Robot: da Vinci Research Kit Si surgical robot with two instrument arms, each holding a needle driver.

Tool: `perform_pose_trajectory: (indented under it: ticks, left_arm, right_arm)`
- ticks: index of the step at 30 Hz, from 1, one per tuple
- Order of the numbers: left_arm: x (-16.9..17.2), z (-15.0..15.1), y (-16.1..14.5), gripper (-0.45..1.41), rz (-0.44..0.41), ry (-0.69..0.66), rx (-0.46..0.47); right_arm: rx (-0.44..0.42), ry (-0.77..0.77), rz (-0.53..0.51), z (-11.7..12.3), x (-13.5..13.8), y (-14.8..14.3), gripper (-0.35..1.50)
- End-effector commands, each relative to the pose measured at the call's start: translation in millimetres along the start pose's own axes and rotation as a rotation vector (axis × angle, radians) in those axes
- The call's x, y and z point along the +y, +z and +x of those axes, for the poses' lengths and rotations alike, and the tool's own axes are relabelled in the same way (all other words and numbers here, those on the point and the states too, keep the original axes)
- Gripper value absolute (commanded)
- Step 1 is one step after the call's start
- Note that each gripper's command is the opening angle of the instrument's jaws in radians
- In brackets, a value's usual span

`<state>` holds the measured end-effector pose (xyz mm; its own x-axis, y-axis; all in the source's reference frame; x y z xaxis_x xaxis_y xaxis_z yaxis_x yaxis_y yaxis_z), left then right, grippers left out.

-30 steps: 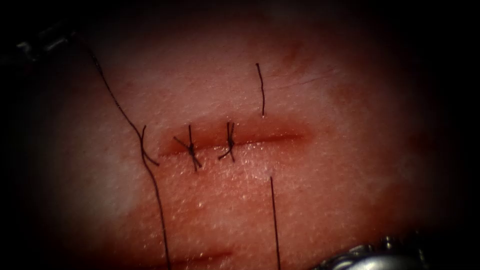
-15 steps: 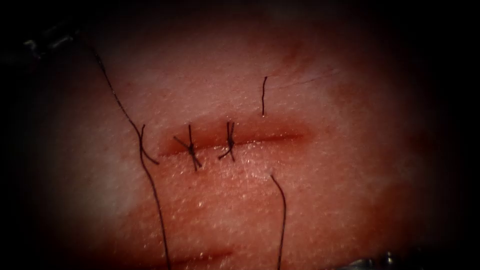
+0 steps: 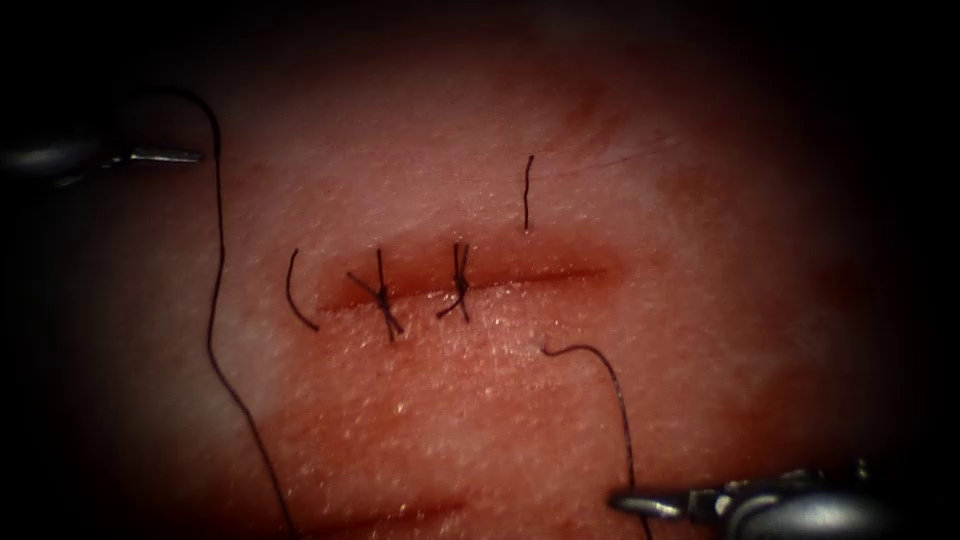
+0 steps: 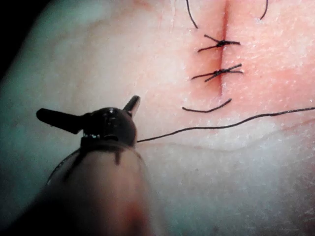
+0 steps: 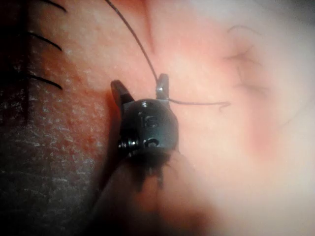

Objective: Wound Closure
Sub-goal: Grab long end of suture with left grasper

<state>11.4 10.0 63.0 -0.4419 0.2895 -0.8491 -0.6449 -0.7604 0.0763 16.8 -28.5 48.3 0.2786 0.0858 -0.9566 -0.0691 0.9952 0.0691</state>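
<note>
In the last second both tools have come into frame: the left tool (image 3: 165,155) at upper left with jaws spread wide and empty, the right tool (image 3: 640,503) at lower right with jaws parted and the thread (image 3: 622,400) resting against one, unclamped. That strand, taut a second ago, now sags in a loop from its exit below the cut (image 3: 540,272), and the tail (image 3: 527,195) above is shorter. So, right of two knots (image 3: 383,295), this stitch sits untied; I cannot tell where the needle is.

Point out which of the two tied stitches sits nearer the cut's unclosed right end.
The right stitch, at the cut's middle; the left stitch sits by its left end. Left claw and right claw stand open.
</note>
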Motion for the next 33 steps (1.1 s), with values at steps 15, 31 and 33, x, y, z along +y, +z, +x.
perform_pose_trajectory:
  ticks: [15, 31, 33]
  left_arm:
    - [9.4, 7.7, -1.1, 1.03, -0.204, 0.140, 0.054]
    - [28.1, 11.1, 7.8, 0.71, -0.447, 0.431, 0.222]
    - [29.9, 11.3, 8.4, 0.69, -0.466, 0.472, 0.240]
  right_arm:
    - [0.054, 0.034, -0.066, 2.5, 4.2, -7.7, 1.48]
    - [0.033, 0.044, -0.198, 2.4, 10.1, -9.1, 1.48]
    - [0.029, 0.047, -0.205, 2.0, 10.5, -8.7, 1.48]
